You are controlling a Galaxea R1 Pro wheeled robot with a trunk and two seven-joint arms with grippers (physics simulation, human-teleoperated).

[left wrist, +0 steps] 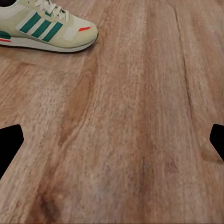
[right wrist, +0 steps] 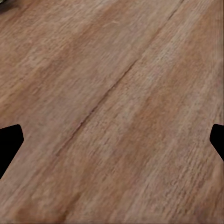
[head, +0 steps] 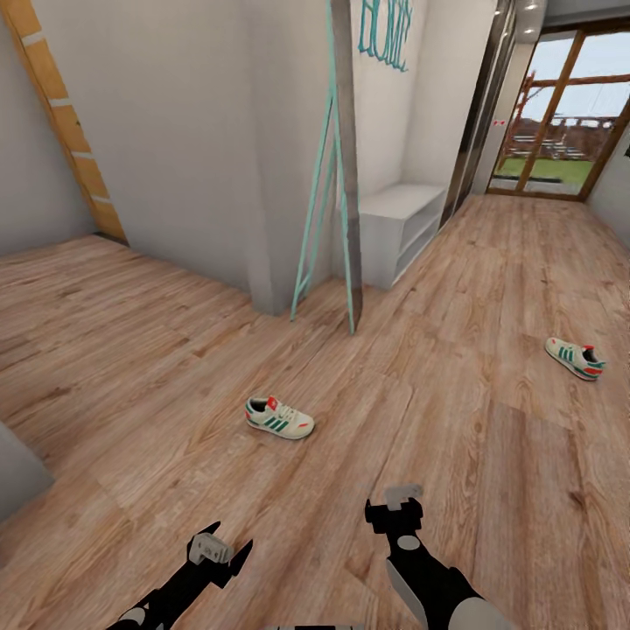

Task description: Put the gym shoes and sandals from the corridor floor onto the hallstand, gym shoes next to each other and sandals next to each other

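Honestly, both tools hang spread and empty: left tool (head: 219, 544), right tool (head: 396, 510). Risk: the near gym shoe (head: 279, 417) skidding across the corridor floor (head: 490, 455) if nudged.

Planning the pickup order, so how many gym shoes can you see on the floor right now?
2. One gym shoe lies on the corridor floor just ahead of the left end effector; the other lies far right. No sandals seen.
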